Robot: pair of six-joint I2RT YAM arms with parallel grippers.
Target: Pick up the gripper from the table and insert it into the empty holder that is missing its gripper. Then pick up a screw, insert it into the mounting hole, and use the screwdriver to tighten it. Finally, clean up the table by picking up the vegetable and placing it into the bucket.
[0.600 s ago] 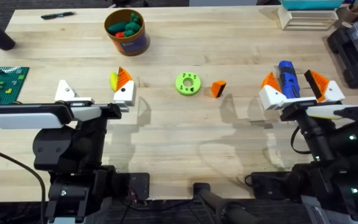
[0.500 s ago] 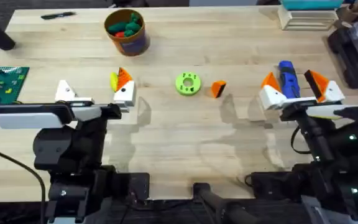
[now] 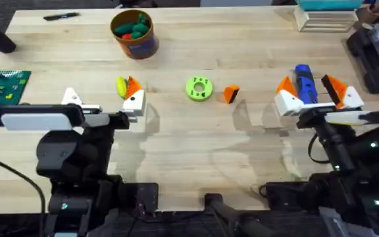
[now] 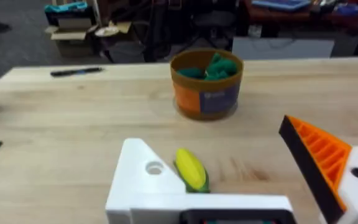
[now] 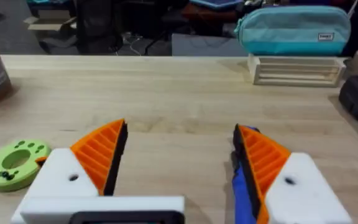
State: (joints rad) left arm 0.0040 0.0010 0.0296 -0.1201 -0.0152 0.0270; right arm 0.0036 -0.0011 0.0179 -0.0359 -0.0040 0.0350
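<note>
Two claws stand with fingers apart: the left claw (image 3: 104,104) mid-left, one finger a bare white holder (image 3: 72,98), the vegetable (image 3: 121,86) just beyond; the right claw (image 3: 311,92) mid-right straddles the screwdriver (image 3: 304,82). The loose orange gripper (image 3: 231,94) lies on the worktop (image 3: 242,46) at centre, the bucket (image 3: 135,33) upper left.

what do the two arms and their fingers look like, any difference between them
Both arms are black with white angular finger bases. The right gripper has orange ribbed pads on both fingers. The left gripper has an orange pad on one finger only; its other white base is bare, with a round mounting hole. The left arm carries a white housing, and black cables run along both.
</note>
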